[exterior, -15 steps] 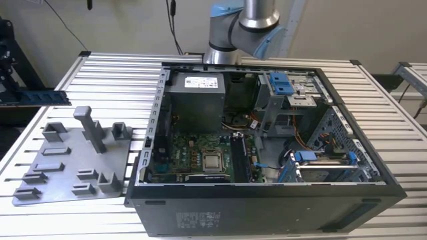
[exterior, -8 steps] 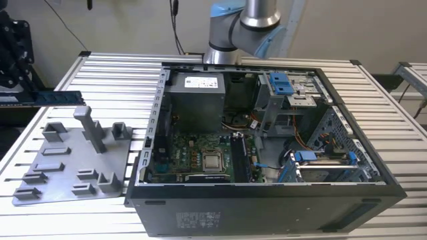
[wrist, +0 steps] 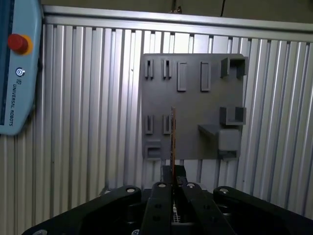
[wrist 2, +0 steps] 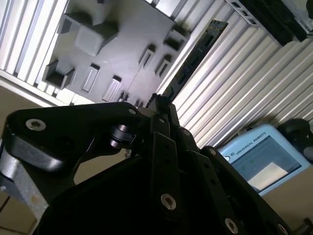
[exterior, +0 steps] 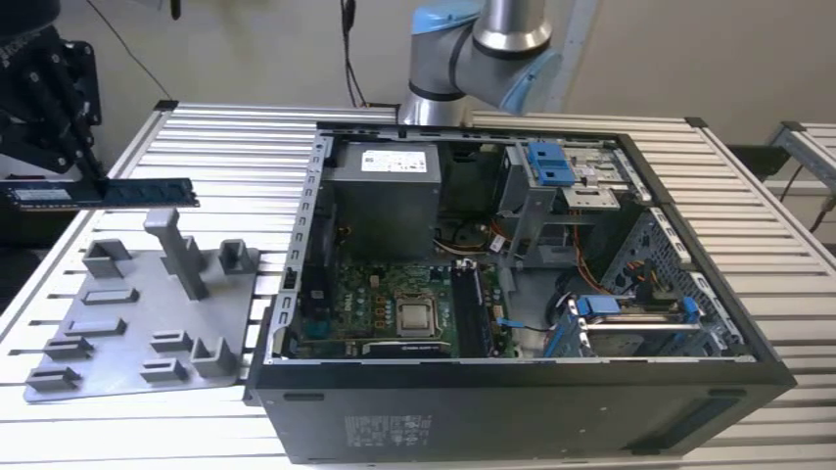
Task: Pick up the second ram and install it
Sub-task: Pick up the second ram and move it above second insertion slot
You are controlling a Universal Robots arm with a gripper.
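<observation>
The black gripper (exterior: 94,184) hangs over the flat grey plastic holder tray with upright posts (exterior: 131,338). Its jaws are pinching the second ram (exterior: 124,193), a long, thin dark blue-green memory stick with black chips and a white label.

In the exterior view the stick is held level in the air, standing on its long edge with its flat face to the camera. It is above the far side of the tray, and its label end points to the exterior view's left. In that view one end of it lines up with the tray's tallest post.

In the first wrist view the second ram (wrist: 172,139) shows edge-on as a thin line running out from the gripper (wrist: 172,182) across the tray (wrist: 190,93) beneath it.

The tray lies on the ribbed aluminium worktop (exterior: 209,137). Just beside the tray, on the exterior view's right, lies an open black computer case (exterior: 523,411) with a green motherboard (exterior: 379,304) inside.

A light blue pendant with a red button (wrist: 14,73) lies on the worktop, well apart from the tray.
</observation>
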